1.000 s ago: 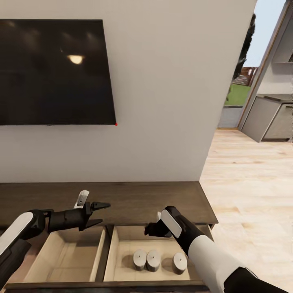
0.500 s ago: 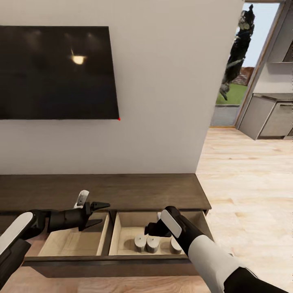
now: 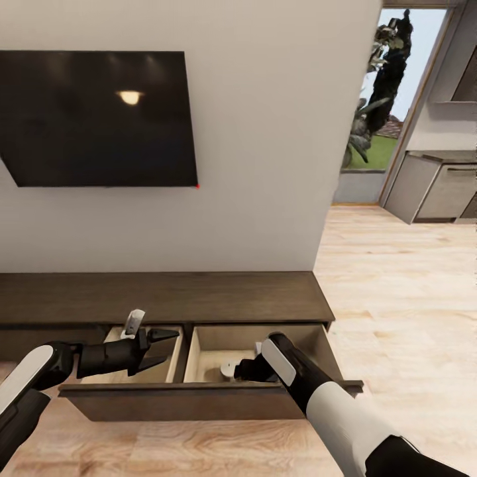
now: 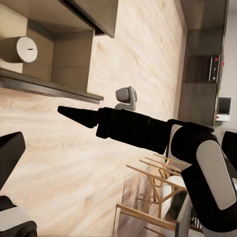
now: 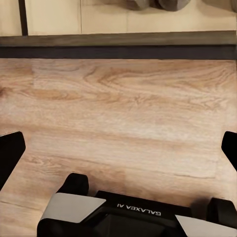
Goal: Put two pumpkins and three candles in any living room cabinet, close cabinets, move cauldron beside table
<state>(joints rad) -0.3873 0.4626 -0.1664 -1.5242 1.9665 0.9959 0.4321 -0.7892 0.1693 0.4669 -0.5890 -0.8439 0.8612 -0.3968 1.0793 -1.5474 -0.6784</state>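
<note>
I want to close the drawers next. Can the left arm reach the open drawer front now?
Probably yes. The left pincer hangs open out in front of the drawer front, with nothing between them; the candles sit inside the cabinet.

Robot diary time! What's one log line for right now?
long dark-brown wood cabinet: drawer open | cream stubby candle: inside drawer | left gripper: open, empty | right gripper: open, empty, above floor

Dark-brown cabinet with pale beige drawer insides, a grey-beige candle ahead of the black left tool, light wood-grain floor below, black screen.
</note>
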